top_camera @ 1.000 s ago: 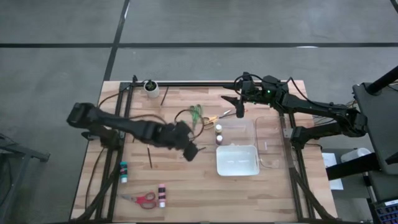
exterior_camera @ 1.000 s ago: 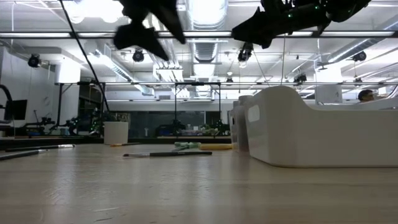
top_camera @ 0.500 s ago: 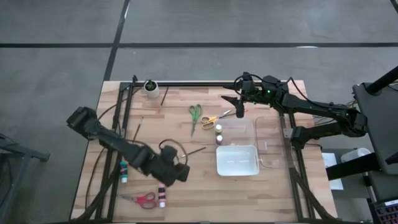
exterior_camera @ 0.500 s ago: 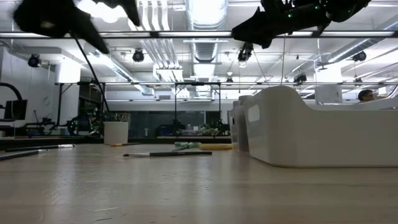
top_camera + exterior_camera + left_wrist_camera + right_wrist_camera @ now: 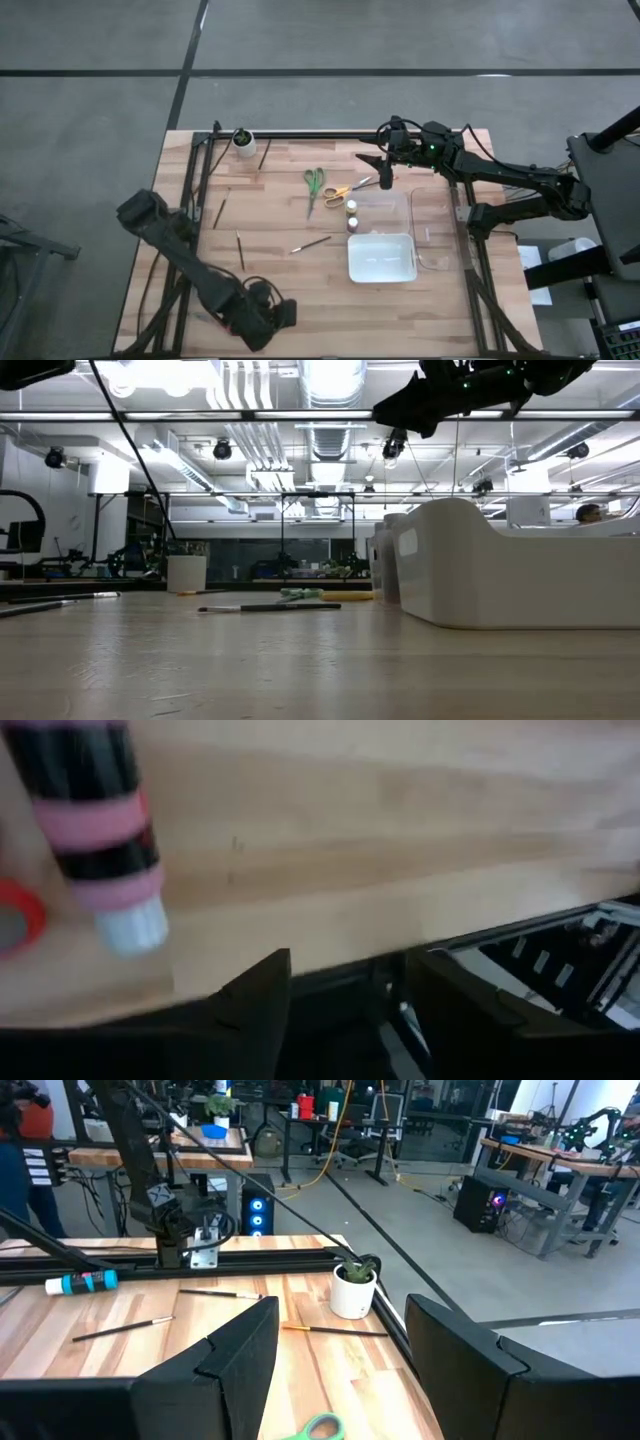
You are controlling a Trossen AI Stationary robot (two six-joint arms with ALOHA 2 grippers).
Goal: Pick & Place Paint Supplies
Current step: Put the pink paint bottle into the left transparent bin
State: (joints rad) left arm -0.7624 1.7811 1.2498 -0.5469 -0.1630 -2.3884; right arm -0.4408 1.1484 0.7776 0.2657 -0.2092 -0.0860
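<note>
My left gripper (image 5: 268, 318) hangs low over the table's near edge, open, with nothing between its fingers (image 5: 262, 988). Just beyond them lies a red-and-black paint bottle (image 5: 95, 820) with a pale cap (image 5: 133, 928), beside the red scissors' handle (image 5: 12, 915). In the high view the arm hides both. My right gripper (image 5: 385, 176) waits open, raised over the far right (image 5: 340, 1325). Green scissors (image 5: 314, 184), yellow scissors (image 5: 340, 192) and thin brushes (image 5: 240, 250) (image 5: 312, 243) lie flat on the wood; two small bottles stand upright.
A white tray (image 5: 381, 257) sits right of centre beside a clear container (image 5: 428, 232). A white cup with a plant (image 5: 243, 140) stands at the far left. Black frame rails (image 5: 190, 200) run along the table's sides. More brushes lie at the far left (image 5: 220, 208) (image 5: 263, 152).
My left gripper has swept from the table's middle toward the near edge and slightly left, sinking lower and rolling about its own line. It now covers the red scissors and the red bottle in the high view. In the low view the gripper has left the picture's top.
</note>
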